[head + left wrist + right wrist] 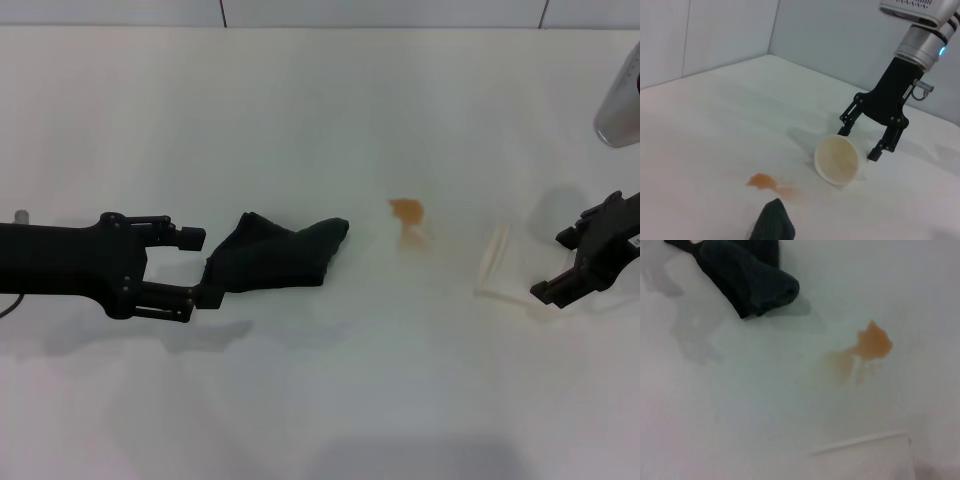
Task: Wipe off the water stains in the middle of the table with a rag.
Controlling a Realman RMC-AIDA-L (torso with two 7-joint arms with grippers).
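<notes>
one rag (pixel 275 255), dark and crumpled, lying on the one white table (pixel 300 400), well to the robot's left of the stain. one left gripper (pixel 195 268) right at the rag's left end, fingers spread apart, lower fingertip touching the cloth, nothing clamped. one orange-brown blot, the water stains (pixel 407 211), just right of the rag's rounded tip, apart from it, pale trickle running down beside it. one white cup (pixel 497 262) on its side, right of the stain. one right gripper (pixel 566 268) just beyond the cup, fingers splayed wide, grasping nothing.
</notes>
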